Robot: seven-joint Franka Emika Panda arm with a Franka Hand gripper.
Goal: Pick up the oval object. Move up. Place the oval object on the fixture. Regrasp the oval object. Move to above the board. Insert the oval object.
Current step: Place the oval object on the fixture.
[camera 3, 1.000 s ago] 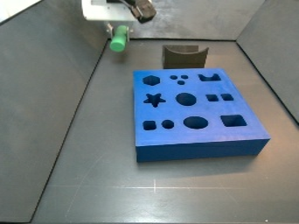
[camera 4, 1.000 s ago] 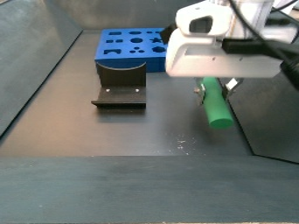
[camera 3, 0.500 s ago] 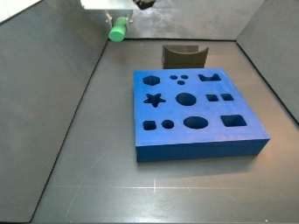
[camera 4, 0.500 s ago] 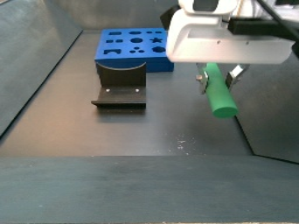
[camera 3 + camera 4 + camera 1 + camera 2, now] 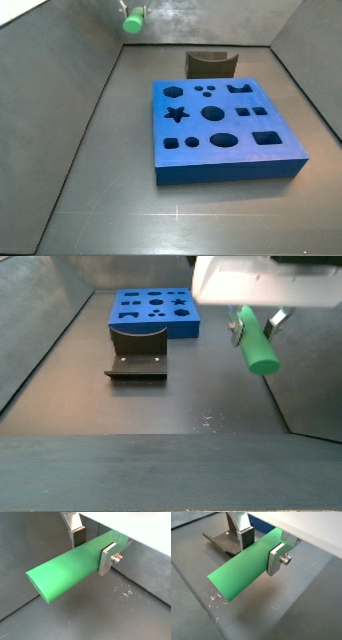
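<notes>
**Green peg held high above the floor**

I saw the tool (image 5: 93,545) clamped on the oval object (image 5: 70,571), its silver fingers (image 5: 276,559) pressing both sides of the green peg. In a side view the peg (image 5: 254,343) hung well above the dark floor, apart from the fixture (image 5: 136,361) and the blue board (image 5: 225,131).

Even, diffuse light is cast throughout; faint glare is seen on the grey floor (image 5: 174,215); the gripper (image 5: 93,549) housing is overexposed and blurred in a side view
</notes>
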